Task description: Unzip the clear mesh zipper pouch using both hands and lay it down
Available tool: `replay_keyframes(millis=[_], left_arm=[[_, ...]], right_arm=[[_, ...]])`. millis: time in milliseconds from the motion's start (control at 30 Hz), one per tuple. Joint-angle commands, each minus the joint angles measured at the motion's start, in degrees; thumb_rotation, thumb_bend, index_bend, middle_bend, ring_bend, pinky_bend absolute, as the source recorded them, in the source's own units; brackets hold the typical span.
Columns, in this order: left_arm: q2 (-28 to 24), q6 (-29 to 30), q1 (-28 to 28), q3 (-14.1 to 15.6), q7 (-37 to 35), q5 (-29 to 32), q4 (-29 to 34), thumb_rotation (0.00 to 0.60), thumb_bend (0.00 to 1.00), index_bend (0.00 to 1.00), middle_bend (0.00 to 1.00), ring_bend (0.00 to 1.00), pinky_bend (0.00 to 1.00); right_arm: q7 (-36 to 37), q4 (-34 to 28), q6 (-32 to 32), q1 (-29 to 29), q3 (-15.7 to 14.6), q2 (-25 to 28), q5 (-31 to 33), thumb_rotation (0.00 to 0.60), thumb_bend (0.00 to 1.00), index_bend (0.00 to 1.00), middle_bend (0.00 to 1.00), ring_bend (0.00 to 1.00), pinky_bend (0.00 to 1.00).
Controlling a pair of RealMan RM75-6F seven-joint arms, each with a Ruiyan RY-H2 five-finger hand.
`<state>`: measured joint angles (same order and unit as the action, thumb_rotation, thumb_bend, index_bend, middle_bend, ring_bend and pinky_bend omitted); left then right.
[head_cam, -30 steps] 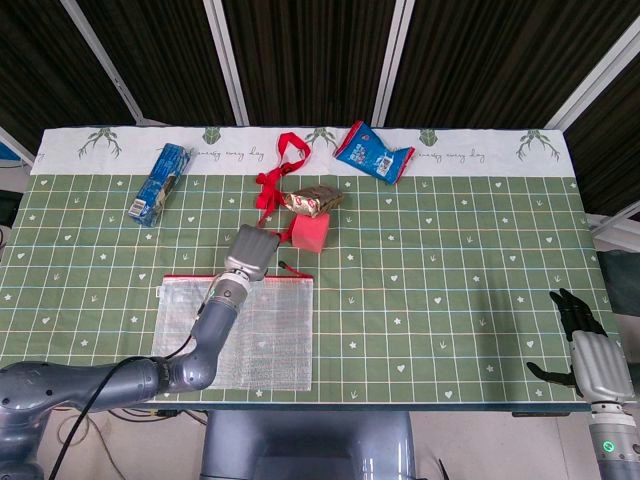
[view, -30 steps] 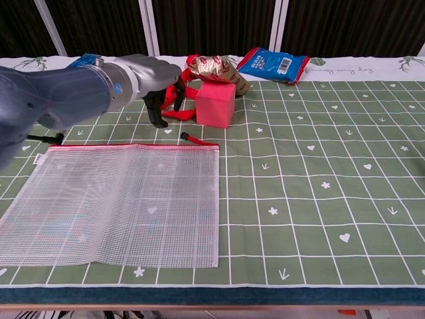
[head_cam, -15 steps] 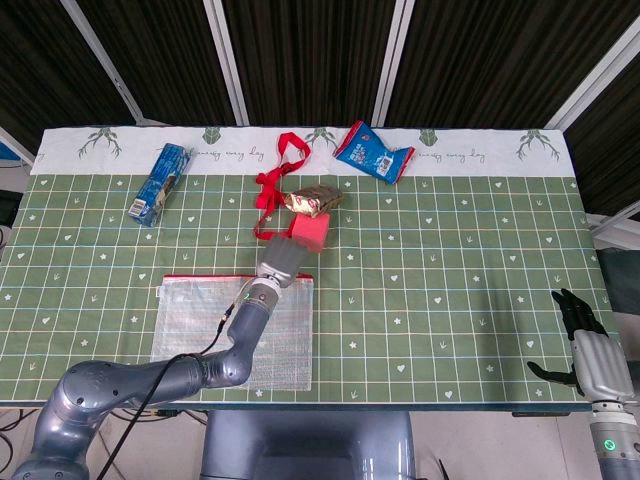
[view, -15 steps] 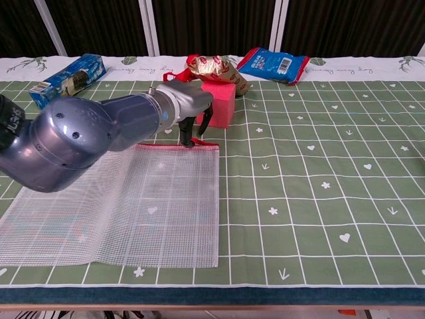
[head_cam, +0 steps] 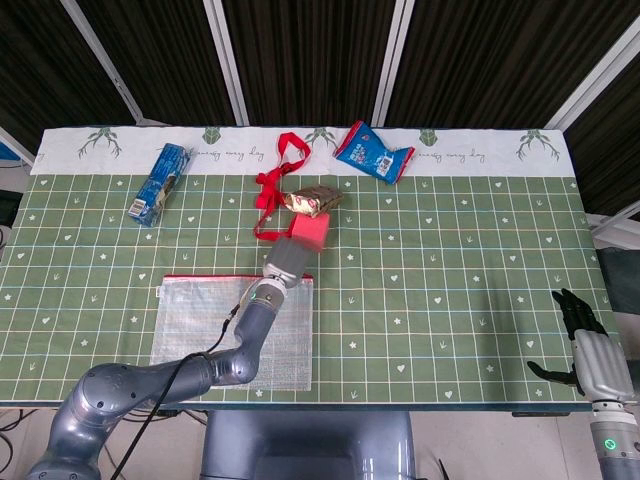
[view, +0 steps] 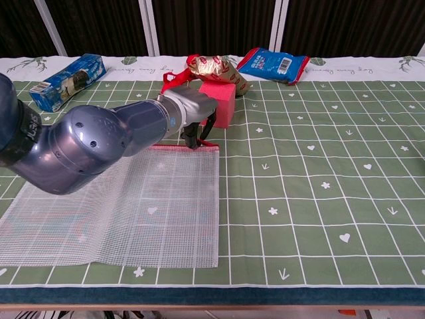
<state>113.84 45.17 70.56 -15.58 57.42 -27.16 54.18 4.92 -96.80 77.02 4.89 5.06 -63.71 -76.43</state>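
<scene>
Your left hand (view: 197,114) is down at the pouch's (view: 126,199) top right corner, fingers (view: 193,137) curled downward with the dark tips at the red zip edge. Can't tell whether they actually pinch the puller; it's hidden under the hand in both views. In head view the left hand (head_cam: 288,258) sits between the pouch (head_cam: 200,320) and the pink block (head_cam: 310,229), w/ the forearm running back across the mesh toward the near left edge.

The pouch lies flat on the green mat (view: 319,179), near-left part of the table, red zip strip along its far edge, mesh side facing up. From these views you can't tell if the zip is open or closed.

Your right hand (head_cam: 586,345) is well apart from it, off the table's near right corner, seen in head view only. Fingers are spread, holding nothing; it's not on the pouch.

Other stuff: the pink block (view: 217,104) is just behind your left hand, w/ a foil snack (view: 216,68) lying just behind the block & a red ribbon (head_cam: 278,175) beside it. Blue packet (view: 273,64) is at the far edge, blue box (view: 68,80) far left.
</scene>
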Motion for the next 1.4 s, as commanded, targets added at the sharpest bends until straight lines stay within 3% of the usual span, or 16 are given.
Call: replay_keyframes(millis=[33, 733, 1133, 1400], left_arm=[[0.0, -0.1, 0.0, 0.1, -0.2, 0.1, -0.2, 0.600, 0.31, 0.52, 1.00, 0.93, 0.87], [-3.1, 1.5, 0.6, -0.7, -1.9, -2.2, 4.2, 0.600, 0.44, 0.60, 1.00, 0.93, 0.87], [-9.5, 5.3, 4.4, -5.3, -0.5, -2.0, 14.8, 0.600, 0.44, 0.60, 1.00, 0.92, 0.87], [-12.0, 7.0, 9.0, -9.5, 0.5, 0.5, 18.7, 0.600, 0.44, 0.61, 1.00, 0.92, 0.87]], right_arm=[[0.0, 0.0, 0.0, 0.0, 0.0, 0.0, 0.0, 0.600, 0.20, 0.00, 0.00, 0.00, 0.21], [0.0, -0.7, -0.1, 0.0, -0.2, 0.2, -0.2, 0.600, 0.21, 0.00, 0.00, 0.00, 0.21], [0.0, -3.3, -2.5, 0.4, -0.2, 1.8, 2.0, 0.600, 0.21, 0.00, 0.00, 0.00, 0.21], [-1.5, -10.3, -6.5, 3.4, 2.7, 3.5, 7.6, 0.600, 0.24, 0.00, 0.00, 0.00, 0.21]])
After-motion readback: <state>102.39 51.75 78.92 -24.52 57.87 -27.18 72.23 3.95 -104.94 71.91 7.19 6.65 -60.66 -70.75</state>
